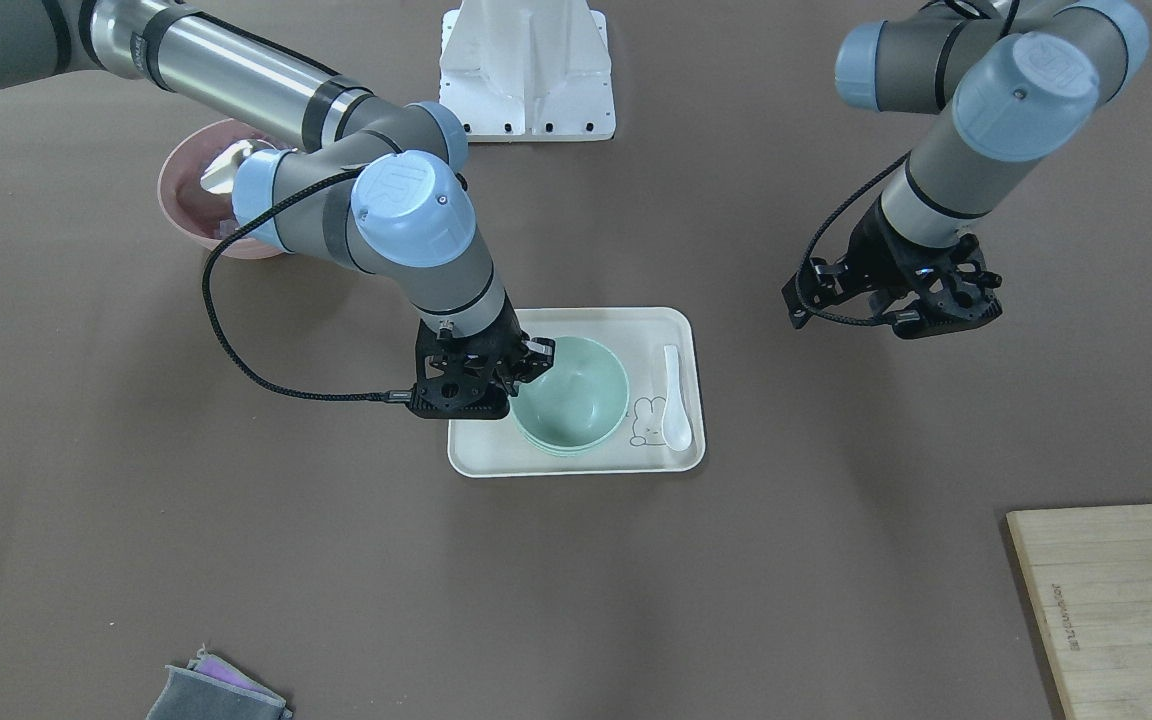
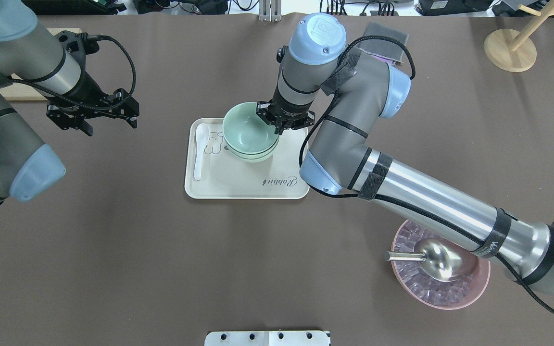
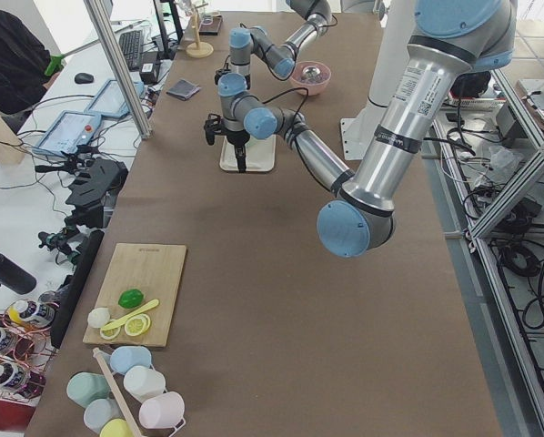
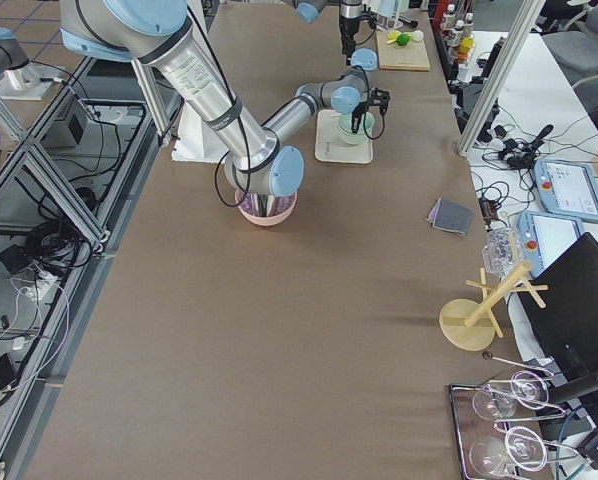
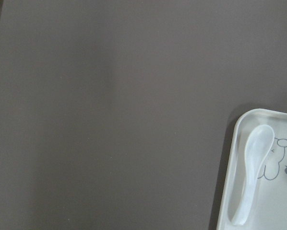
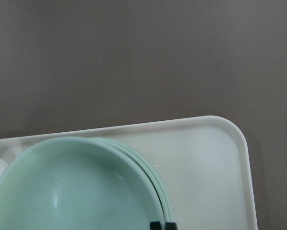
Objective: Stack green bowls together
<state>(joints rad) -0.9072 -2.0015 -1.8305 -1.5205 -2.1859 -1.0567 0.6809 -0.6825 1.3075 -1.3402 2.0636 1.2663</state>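
Nearest the robot's base, the pink bowl (image 2: 479, 288) with its metal scoop (image 2: 438, 257) is left alone on the tabletop (image 2: 113, 250); it has no part in the stacking.

Further out, the tray (image 2: 238, 185) is seen carrying the white spoon (image 2: 200, 151) along 1 edge and, beside it, the green bowls (image 2: 253, 154), all 3 nested there. The top green bowl (image 2: 245, 132) is pinched by its rim in the right gripper (image 1: 539, 357), a hold that leaves the hollow free to settle into the 2 below. It looks almost seated, slightly off-centre, so release is judged to be close.

Out to the side, the left gripper (image 2: 106, 117) is parked above bare tabletop, well apart from the tray, presumably to keep clear; it is spread wide.
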